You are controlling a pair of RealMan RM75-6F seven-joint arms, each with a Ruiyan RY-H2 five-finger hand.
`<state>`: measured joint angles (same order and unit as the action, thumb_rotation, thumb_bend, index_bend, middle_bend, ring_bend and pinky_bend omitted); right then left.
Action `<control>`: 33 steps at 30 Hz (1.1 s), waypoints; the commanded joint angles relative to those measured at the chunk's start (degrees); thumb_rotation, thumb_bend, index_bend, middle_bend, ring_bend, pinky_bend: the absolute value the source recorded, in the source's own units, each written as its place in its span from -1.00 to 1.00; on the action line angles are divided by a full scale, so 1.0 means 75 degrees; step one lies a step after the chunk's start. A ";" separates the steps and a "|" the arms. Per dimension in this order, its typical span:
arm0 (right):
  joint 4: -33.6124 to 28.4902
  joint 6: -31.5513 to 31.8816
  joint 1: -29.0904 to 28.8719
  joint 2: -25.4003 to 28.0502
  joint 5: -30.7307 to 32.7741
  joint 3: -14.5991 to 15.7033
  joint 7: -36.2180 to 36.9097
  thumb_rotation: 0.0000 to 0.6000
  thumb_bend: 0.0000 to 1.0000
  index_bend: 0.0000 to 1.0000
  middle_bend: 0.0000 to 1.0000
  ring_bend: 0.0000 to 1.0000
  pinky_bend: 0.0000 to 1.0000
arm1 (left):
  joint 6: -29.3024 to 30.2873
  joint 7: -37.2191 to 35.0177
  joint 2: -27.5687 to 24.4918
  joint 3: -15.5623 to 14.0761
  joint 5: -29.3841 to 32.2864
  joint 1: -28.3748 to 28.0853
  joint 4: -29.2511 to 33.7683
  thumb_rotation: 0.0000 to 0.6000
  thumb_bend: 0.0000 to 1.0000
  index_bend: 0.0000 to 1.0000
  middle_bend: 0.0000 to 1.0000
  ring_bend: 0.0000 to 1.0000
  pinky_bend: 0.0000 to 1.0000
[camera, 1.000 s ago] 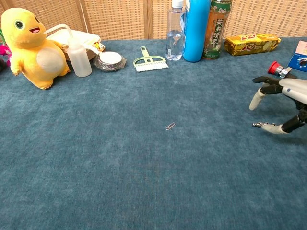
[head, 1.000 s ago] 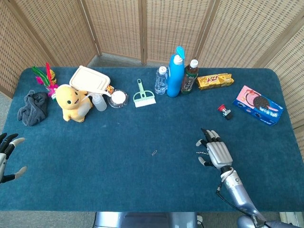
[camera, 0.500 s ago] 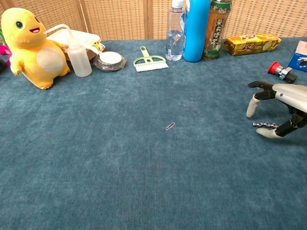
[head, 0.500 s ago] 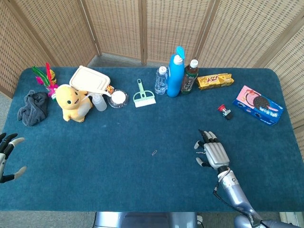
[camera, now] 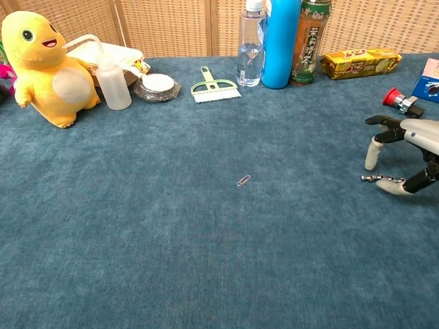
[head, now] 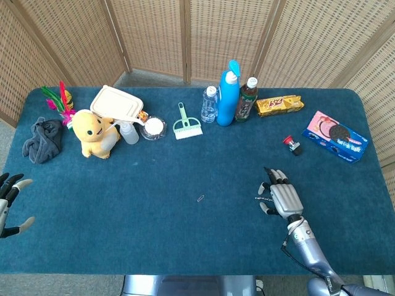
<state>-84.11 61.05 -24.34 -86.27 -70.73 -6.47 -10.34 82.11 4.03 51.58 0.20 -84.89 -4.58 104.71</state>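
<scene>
A small metal chain lies on the blue table under the right hand, its long axis running roughly left to right in the chest view, one end pointing toward the paperclip and the other reaching the thumb tip. In the head view it shows only as a faint line beside the fingers.

The right forearm comes up from the near edge of the table, and the hand hovers palm down with its fingers pointing away from the robot — spread and curved downward like a claw. The thumb tip sits at the chain's end; whether it actually touches cannot be told, and nothing is lifted or pinched.

The left hand shows only at the left border of the head view, fingers apart and holding nothing, well apart from the grey cloth.

A red-capped small object lies beyond the right hand, near the cookie box.
</scene>
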 commanded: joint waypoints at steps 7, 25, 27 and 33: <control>0.0150 0.0026 0.0023 -0.0014 -0.0046 0.0065 0.0024 1.00 -0.28 -0.09 -1.00 -1.00 -1.00 | -0.0025 -0.0004 0.0007 -0.0003 0.0007 -0.0006 0.0002 1.00 -0.32 -0.66 -0.77 -1.00 -0.75; 0.0492 0.0113 0.0040 -0.0242 -0.0193 0.0141 0.0102 1.00 -0.26 -0.02 -1.00 -1.00 -1.00 | -0.0029 -0.0019 -0.0015 -0.0008 0.0007 -0.0001 0.0020 1.00 -0.32 -0.66 -0.77 -1.00 -0.75; 0.0525 0.0121 0.0043 -0.0260 -0.0216 0.0145 0.0133 1.00 -0.26 -0.01 -1.00 -1.00 -1.00 | -0.0031 -0.0016 -0.0016 -0.0011 0.0004 -0.0001 0.0025 1.00 -0.32 -0.66 -0.77 -1.00 -0.75; 0.0655 0.0160 0.0050 -0.0334 -0.0285 0.0154 0.0195 1.00 -0.25 0.02 -1.00 -1.00 -1.00 | -0.0049 -0.0014 -0.0016 -0.0017 0.0006 -0.0005 0.0033 1.00 -0.33 -0.66 -0.77 -1.00 -0.75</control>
<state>-79.28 62.22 -23.98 -88.71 -72.82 -5.32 -8.93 81.74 3.93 51.46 0.07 -84.85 -4.61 104.96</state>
